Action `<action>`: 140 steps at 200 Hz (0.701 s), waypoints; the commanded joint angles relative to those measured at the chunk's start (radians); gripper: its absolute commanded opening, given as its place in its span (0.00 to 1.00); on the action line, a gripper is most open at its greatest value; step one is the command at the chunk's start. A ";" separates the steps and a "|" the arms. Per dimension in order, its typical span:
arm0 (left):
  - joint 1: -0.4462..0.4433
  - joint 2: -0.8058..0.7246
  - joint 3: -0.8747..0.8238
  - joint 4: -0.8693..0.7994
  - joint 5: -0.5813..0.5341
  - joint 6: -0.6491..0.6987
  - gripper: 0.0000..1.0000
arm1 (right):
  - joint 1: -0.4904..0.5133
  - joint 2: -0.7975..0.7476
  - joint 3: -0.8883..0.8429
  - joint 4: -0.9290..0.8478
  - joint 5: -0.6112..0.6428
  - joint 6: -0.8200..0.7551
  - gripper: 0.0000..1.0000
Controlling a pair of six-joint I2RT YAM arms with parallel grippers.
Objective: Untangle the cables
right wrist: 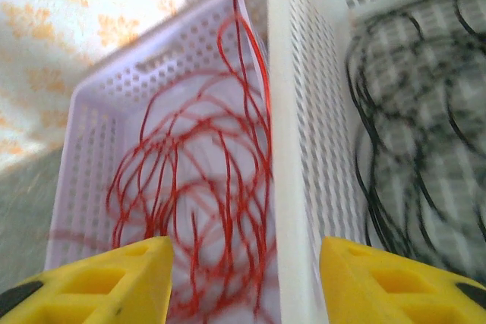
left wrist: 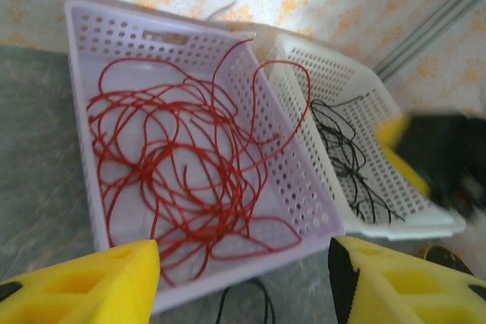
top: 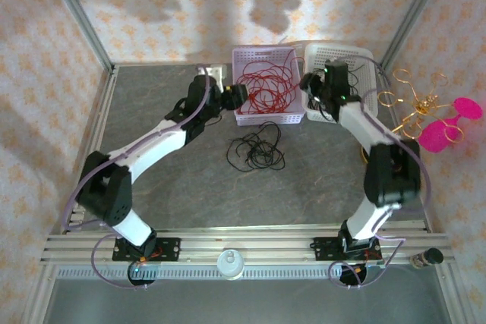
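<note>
Top external view: the left gripper [top: 232,96] hovers above the left wall of a lavender perforated plastic basket [top: 269,119] at the far side of the grey table [top: 152,111]. Seen from the left wrist, its yellow fingers [left wrist: 91,286] stand wide apart with nothing between them. Loose red cable loops [top: 266,85] lie in that basket, one strand arching over its right rim. Just in front, a tangle of thin black cable [top: 256,149] rests on the table. Further right, the right gripper [top: 315,87] hovers at the seam between the lavender basket and a white perforated plastic basket [top: 361,55] – its fingers [right wrist: 402,286] also spread, holding nothing. More black cable [right wrist: 410,134] lies inside the white basket. Stiff gold wire loops [top: 414,104] stand at the far right.
</note>
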 commanded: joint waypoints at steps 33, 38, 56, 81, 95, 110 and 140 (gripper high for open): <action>-0.021 -0.191 -0.235 -0.036 0.029 -0.002 0.61 | -0.005 0.384 0.459 -0.019 0.142 -0.130 0.54; -0.021 -0.198 -0.247 -0.041 0.026 -0.005 0.61 | -0.007 0.415 0.501 -0.039 0.151 -0.135 0.54; -0.020 -0.220 -0.274 -0.055 0.017 -0.005 0.61 | -0.011 0.505 0.610 -0.087 0.167 -0.161 0.53; -0.022 -0.222 -0.276 -0.055 0.013 0.002 0.61 | -0.015 0.567 0.680 -0.099 0.130 -0.198 0.42; -0.021 -0.207 -0.262 -0.057 0.016 0.009 0.61 | -0.015 0.586 0.713 -0.109 0.089 -0.222 0.31; -0.023 -0.187 -0.239 -0.064 0.022 0.016 0.61 | -0.015 0.584 0.730 -0.119 0.062 -0.233 0.18; -0.023 -0.160 -0.237 -0.035 0.032 0.015 0.61 | -0.007 0.549 0.721 -0.111 0.029 -0.255 0.03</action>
